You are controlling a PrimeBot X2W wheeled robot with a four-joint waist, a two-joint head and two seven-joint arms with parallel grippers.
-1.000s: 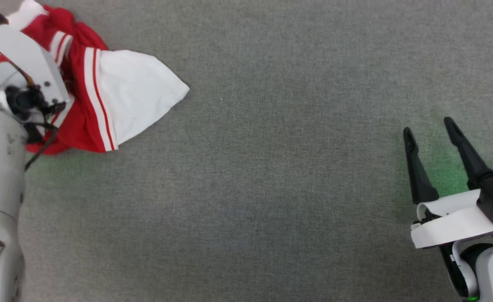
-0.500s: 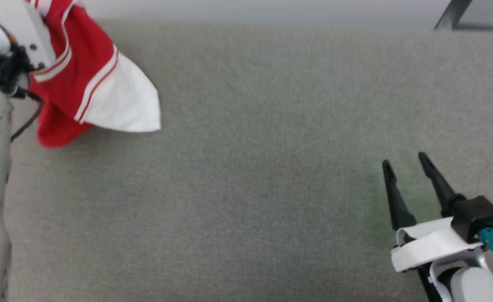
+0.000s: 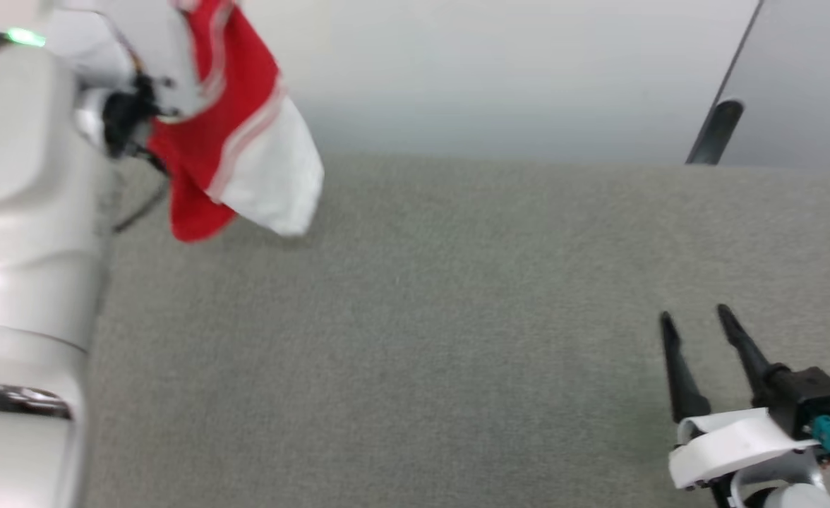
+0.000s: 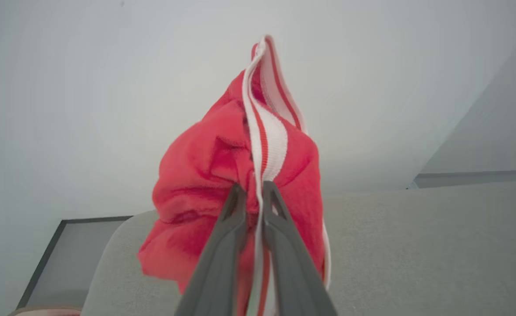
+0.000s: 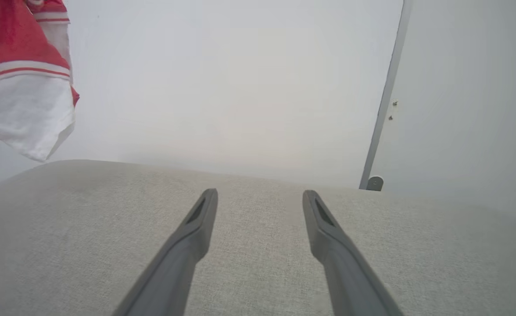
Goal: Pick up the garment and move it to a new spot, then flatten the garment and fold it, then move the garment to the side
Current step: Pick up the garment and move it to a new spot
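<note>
The garment [image 3: 235,152], red with a white sleeve and striped trim, hangs bunched in the air at the upper left of the head view, above the grey surface. My left gripper [image 4: 254,188] is shut on a fold of the garment [image 4: 223,175] at its striped trim. In the head view the hand's own white plate covers that grip. My right gripper [image 3: 696,319] stands open at the lower right over bare fabric, far from the cloth. The right wrist view shows its spread fingertips [image 5: 260,195] with nothing between them and the garment [image 5: 21,87] hanging at the upper left.
The grey fabric surface [image 3: 422,339] ends at a far edge with a pale wall behind. A dark slanted post [image 3: 715,130] stands beyond the far right edge. A dark-framed panel [image 4: 60,259] lies past the surface's left end in the left wrist view.
The left arm has lifted the garment off the surface, so it now hangs in the air. The head camera has tilted up, bringing the wall into view. The right gripper stays open.
</note>
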